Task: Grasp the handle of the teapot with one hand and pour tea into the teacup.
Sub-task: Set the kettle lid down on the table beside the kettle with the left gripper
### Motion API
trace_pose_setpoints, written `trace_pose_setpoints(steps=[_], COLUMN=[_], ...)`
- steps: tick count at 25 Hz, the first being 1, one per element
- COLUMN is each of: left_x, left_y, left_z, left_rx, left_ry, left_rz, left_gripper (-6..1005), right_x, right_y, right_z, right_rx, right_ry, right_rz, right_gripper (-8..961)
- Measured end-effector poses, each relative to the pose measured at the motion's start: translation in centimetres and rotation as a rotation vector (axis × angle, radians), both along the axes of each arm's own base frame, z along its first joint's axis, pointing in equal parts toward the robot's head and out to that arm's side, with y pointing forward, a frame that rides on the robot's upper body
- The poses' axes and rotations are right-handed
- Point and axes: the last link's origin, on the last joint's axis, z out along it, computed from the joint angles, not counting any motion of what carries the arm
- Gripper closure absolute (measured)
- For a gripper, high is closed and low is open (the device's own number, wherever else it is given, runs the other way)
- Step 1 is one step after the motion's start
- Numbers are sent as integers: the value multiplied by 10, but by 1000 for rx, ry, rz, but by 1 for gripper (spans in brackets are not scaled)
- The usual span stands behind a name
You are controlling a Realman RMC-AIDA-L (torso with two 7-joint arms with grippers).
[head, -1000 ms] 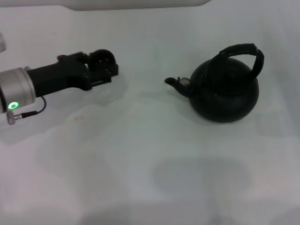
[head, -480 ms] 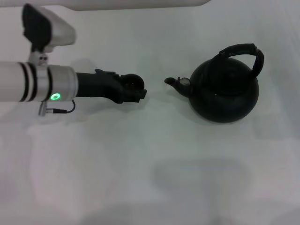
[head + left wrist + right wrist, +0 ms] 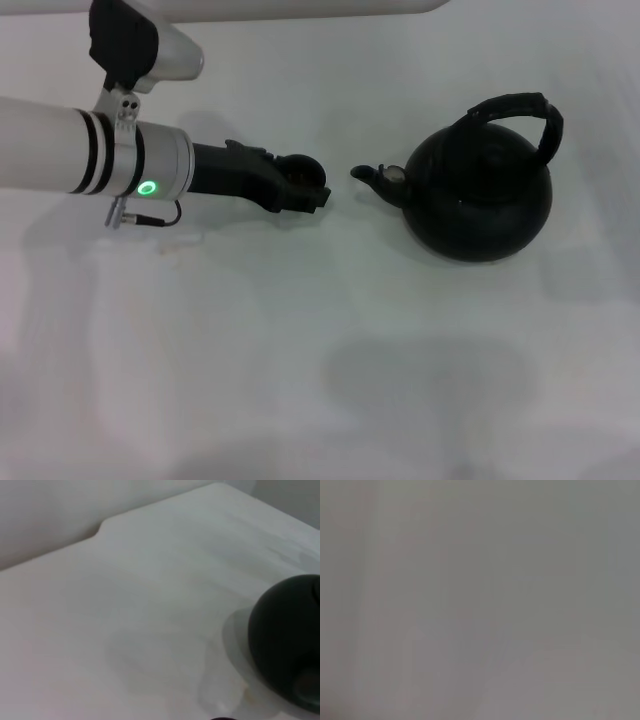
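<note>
The teapot (image 3: 478, 190) sits on the white table (image 3: 300, 350) over at about 3 o'clock in the head view, upright, spout at 9 o'clock, with the handle (image 3: 520, 110) arched over its top. No way to see whether anything's inside it.

The left arm reaches in slanting down from 9 o'clock, green light on the wrist, and the left gripper (image 3: 305, 188) sits just short of the spout tip, not touching. It's wrapped around the teacup (image 3: 298, 172), a little dark round thing tucked in the jaws.

The left wrist view only catches the teapot's round belly and the bare table. The right wrist view is just a grey blur, and the right gripper doesn't appear anywhere.
</note>
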Motion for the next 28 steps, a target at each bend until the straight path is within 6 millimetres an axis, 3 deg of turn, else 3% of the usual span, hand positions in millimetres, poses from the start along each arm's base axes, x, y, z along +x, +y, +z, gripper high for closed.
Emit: trace_pose_setpoints(steps=[14, 21, 28], left_x=[11, 17, 14], left_y=[7, 0, -1], left_z=[-4, -21, -21], left_rx=[30, -26, -25], left_ry=[-15, -9, -13], left_rz=[-44, -48, -30], left_gripper=[282, 283, 283], right_x=[-3, -3, -1], right_y=[4, 4, 1], right_z=[0, -1, -1], right_rx=[-1, -1, -1], right_ry=[0, 1, 1], right_rz=[11, 10, 4], right_gripper=[215, 215, 215])
